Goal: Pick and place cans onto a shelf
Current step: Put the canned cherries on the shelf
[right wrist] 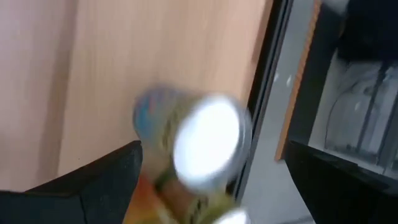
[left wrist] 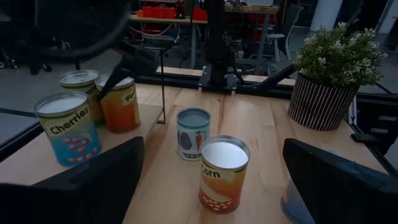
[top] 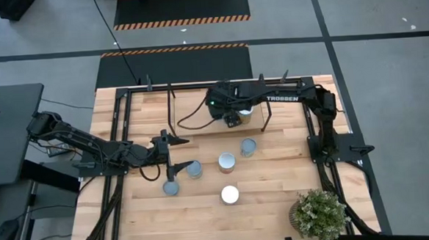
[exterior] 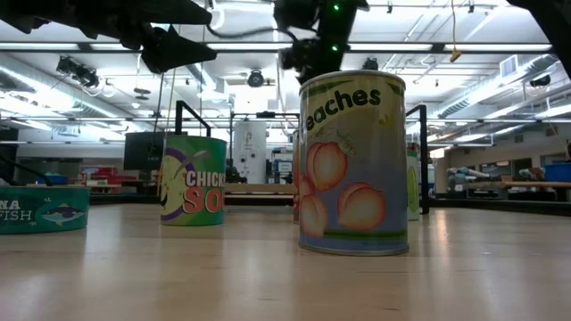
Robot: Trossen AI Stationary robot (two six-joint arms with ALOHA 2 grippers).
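Observation:
Several cans stand upright on the table: a corn can (left wrist: 222, 173) (top: 226, 161), a carrot can (left wrist: 193, 132) (top: 248, 147), a white-topped peaches can (top: 229, 195) (exterior: 352, 160), and two by my left gripper (top: 194, 169) (top: 171, 188). On the shelf board (left wrist: 149, 113) stand a cherries can (left wrist: 65, 127), an orange can (left wrist: 119, 102) and one behind (left wrist: 79, 84). My left gripper (top: 175, 153) is open and empty, left of the table cans. My right gripper (top: 233, 120) hangs open over the shelf, above a white-topped can (right wrist: 205, 143) (top: 245, 112).
A potted plant (top: 320, 214) stands at the table's near right corner. Black rails (top: 310, 115) frame the tabletop. A thin black shelf post (left wrist: 163, 87) stands at the board's corner. A flat tuna can (exterior: 40, 209) and a chicken soup can (exterior: 192, 181) show in the low view.

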